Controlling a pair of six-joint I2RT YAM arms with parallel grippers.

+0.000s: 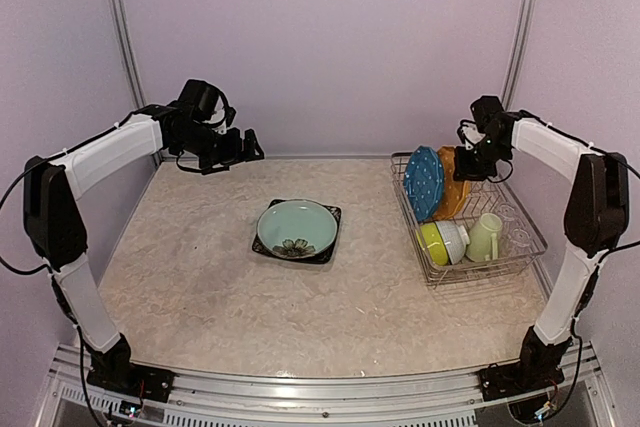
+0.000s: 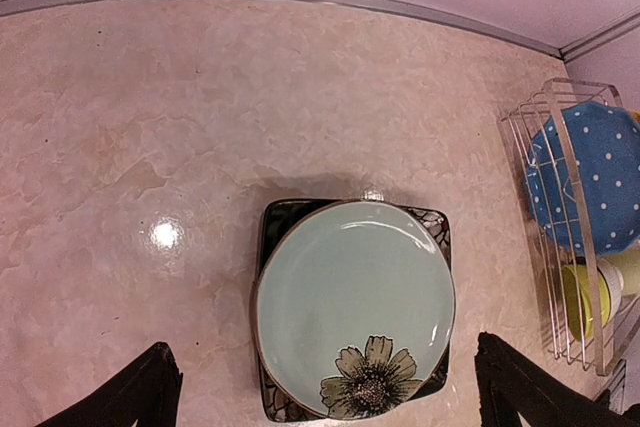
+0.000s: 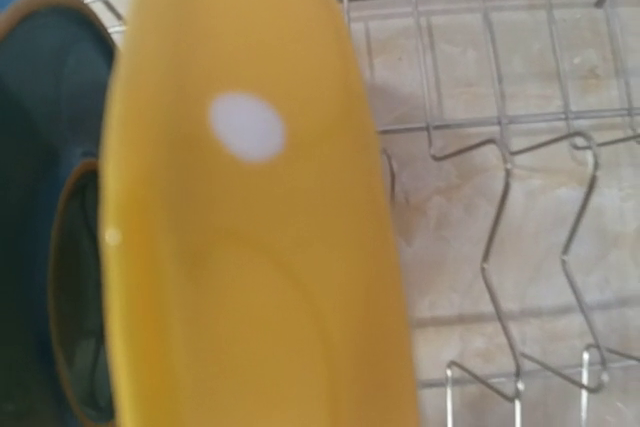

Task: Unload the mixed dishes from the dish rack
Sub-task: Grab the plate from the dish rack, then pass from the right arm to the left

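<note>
The silver wire dish rack (image 1: pixel 530 247) stands at the right. In it the blue white-dotted plate (image 1: pixel 424 183) and the orange plate (image 1: pixel 455 192) stand upright. In front of them are the lime bowl (image 1: pixel 431 243), the white bowl (image 1: pixel 453 239), the pale green mug (image 1: pixel 485 237) and clear glasses (image 1: pixel 516 229). The pale green flowered plate (image 1: pixel 297 227) lies on the black square plate (image 1: pixel 329 251) at mid-table. My right gripper (image 1: pixel 468 165) is at the orange plate's (image 3: pixel 250 247) top edge; its fingers are hidden. My left gripper (image 1: pixel 245 147) is open and empty, held high at the back left.
The left wrist view looks down on the stacked plates (image 2: pixel 355 302), with the rack's left end (image 2: pixel 560 247) at the right edge. Purple walls close the back and sides. Bare rack prongs (image 3: pixel 500 247) stand to the right of the orange plate.
</note>
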